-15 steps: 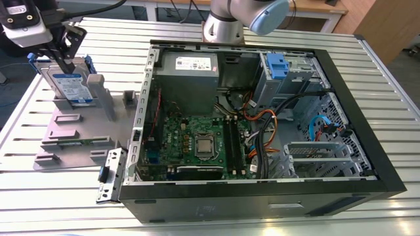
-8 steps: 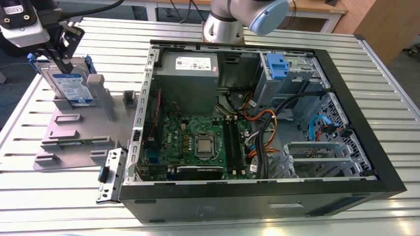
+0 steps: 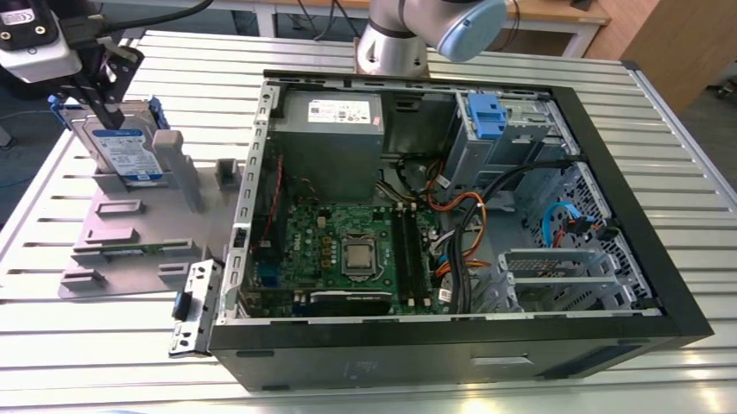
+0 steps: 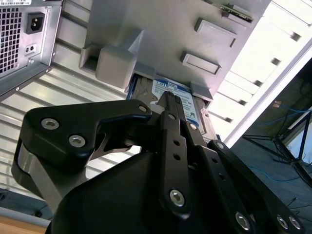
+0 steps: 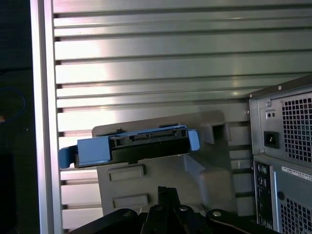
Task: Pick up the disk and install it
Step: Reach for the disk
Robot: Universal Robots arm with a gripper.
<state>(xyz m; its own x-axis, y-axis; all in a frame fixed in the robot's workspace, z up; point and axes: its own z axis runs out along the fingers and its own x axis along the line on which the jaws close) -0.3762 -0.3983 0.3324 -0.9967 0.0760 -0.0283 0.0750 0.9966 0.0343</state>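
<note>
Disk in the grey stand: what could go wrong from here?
1. The gripper sits at the top edge of the disk; a hold there might let it swing or catch on the grey stand.
2. Loose cables lie beside the blue bay in the case and could snag it.

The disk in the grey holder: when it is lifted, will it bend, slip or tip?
Likely stiff: the disk looks like a flat metal slab. Probably heavy for its size. Its blue carrier frame looks like smooth plastic and may slip; leaning in the grey holder, it could tip if nudged sideways.
</note>
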